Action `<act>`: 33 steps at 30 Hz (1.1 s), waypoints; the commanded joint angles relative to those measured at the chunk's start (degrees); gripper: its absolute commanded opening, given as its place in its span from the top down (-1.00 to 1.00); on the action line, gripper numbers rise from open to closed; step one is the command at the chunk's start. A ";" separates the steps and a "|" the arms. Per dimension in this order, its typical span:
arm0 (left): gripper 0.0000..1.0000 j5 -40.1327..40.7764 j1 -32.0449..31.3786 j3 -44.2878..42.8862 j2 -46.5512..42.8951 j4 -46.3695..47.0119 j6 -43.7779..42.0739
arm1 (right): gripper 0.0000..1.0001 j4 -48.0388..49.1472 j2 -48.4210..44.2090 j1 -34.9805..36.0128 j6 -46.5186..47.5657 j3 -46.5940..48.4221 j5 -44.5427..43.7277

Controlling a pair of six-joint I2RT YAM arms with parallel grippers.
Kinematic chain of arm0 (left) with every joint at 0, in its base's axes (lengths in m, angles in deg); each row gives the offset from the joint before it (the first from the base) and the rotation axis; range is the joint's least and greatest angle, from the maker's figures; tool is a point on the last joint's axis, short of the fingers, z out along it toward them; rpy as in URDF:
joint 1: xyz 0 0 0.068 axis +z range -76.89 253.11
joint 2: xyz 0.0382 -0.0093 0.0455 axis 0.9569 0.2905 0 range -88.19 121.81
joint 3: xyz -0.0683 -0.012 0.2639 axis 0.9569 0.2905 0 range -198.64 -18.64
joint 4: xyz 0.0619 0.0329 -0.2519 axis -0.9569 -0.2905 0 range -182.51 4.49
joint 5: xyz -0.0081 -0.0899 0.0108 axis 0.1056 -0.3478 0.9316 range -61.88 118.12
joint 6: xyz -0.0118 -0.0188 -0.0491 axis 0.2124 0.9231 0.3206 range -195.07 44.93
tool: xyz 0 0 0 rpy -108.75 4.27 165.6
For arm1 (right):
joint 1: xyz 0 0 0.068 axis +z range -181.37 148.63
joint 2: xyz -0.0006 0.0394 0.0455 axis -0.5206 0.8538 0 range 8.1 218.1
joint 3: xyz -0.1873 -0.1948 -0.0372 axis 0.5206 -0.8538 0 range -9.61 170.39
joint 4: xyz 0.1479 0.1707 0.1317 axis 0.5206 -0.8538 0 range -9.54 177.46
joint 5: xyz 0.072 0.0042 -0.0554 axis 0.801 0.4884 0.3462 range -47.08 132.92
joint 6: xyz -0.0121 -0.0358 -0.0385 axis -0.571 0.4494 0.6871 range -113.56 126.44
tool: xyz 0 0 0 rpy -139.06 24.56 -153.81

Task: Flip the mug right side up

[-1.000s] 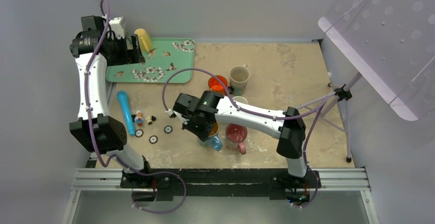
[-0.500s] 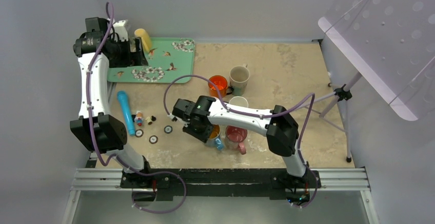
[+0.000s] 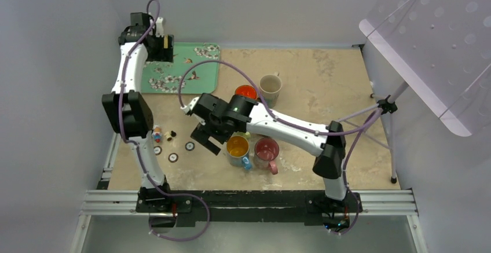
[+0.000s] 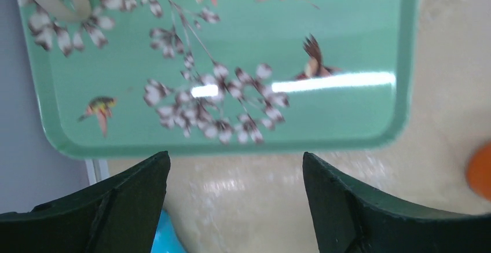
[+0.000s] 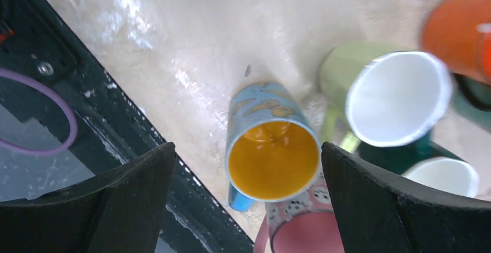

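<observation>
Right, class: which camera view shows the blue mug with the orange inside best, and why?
The right wrist view: the blue mug sits large at the centre, upright, its orange inside and patterned wall plain. The top external view shows it small, beside the pink mug. The left wrist view misses it.

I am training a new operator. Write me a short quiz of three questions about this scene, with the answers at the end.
1. True or false: the blue mug stands with its opening up.
2. Which wrist camera shows the blue mug between its own fingers? A) left B) right C) neither
3. Fill in: the left wrist camera looks at a green ____ printed with birds and flowers.
Key: 1 true; 2 B, under the open right claw; 3 tray.
</observation>
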 commanded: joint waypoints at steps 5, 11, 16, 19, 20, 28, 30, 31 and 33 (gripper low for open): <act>-0.78 10.36 0.05 -14.59 17.69 21.94 -6.47 | -0.97 5.18 -8.75 -0.69 -3.51 3.14 -12.52; -0.92 17.29 -2.33 -18.66 27.87 36.76 -24.75 | -0.97 3.95 -8.39 -1.57 -5.42 1.46 -12.35; -0.88 19.98 -1.91 -27.00 36.40 37.12 -30.11 | -0.96 1.42 -7.21 -3.69 -6.20 2.99 -12.12; -0.80 16.99 -1.18 -25.95 37.42 37.27 -29.45 | -0.96 -0.30 -6.00 -4.95 -5.75 5.54 -12.78; -0.77 14.87 -1.17 -25.89 37.56 36.12 -30.29 | -0.96 -1.15 -5.47 -5.42 -5.52 6.61 -12.91; 0.26 8.63 0.75 -27.35 38.64 31.53 -36.33 | -0.95 -7.36 -0.61 -7.00 -3.54 16.33 -15.43; 0.33 6.14 1.04 -26.70 38.71 29.54 -39.90 | -0.95 -8.25 -0.39 -7.01 -3.50 17.21 -16.10; 0.32 4.17 1.05 -26.28 38.49 27.99 -41.81 | -0.95 -8.42 -0.47 -7.01 -3.42 17.35 -16.38; 0.37 1.55 1.05 -25.46 38.09 25.61 -44.61 | -0.95 -8.46 -0.59 -7.12 -3.37 17.69 -16.81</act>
